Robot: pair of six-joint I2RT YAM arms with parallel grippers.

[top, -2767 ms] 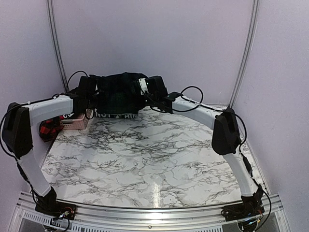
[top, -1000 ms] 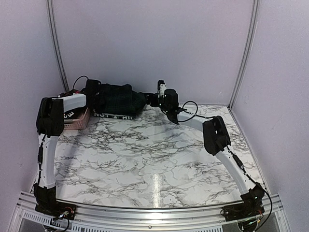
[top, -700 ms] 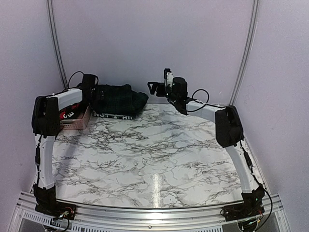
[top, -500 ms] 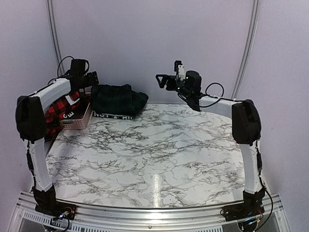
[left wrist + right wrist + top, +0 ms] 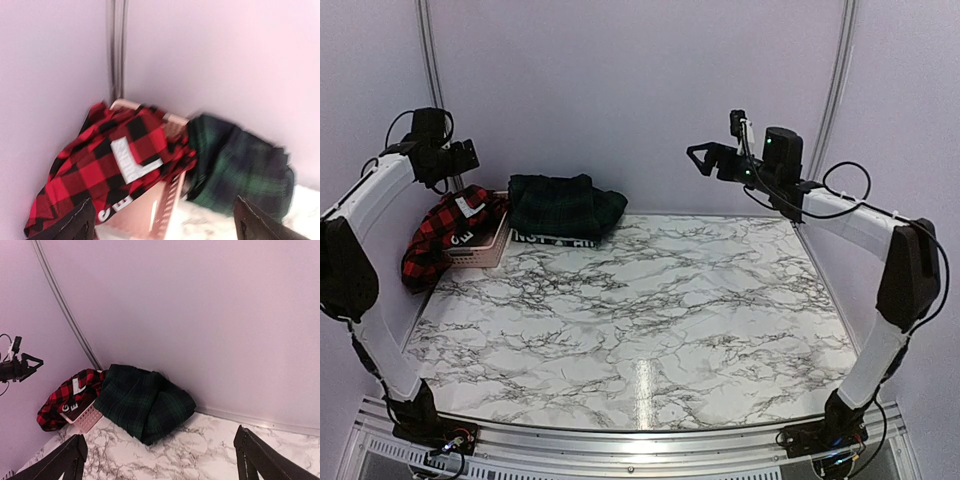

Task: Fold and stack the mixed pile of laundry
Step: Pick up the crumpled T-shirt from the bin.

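The laundry lies at the table's back left. A dark green plaid piece (image 5: pixel 565 205) (image 5: pixel 240 160) (image 5: pixel 145 400) sits folded on a navy piece with a white lettered band (image 5: pixel 555 238). A red-and-black checked shirt (image 5: pixel 445 235) (image 5: pixel 105 160) (image 5: pixel 65 395) drapes over the pink basket (image 5: pixel 480 252) (image 5: pixel 160 210) (image 5: pixel 89 417). My left gripper (image 5: pixel 455 160) (image 5: pixel 162 220) hangs open in the air above the basket, holding nothing. My right gripper (image 5: pixel 705 158) (image 5: pixel 161 447) is open and empty, raised well to the right of the plaid piece.
The marble table (image 5: pixel 640 310) spreads in front of the garments. Lilac walls close the back and sides, with metal rails (image 5: pixel 432 70) in the corners. The left arm stands along the left wall, the right arm along the right wall.
Both grippers opened and let go of the green plaid piece, which now rests on the navy piece. Both arms rose and swung apart, left toward the left wall, right toward the right.
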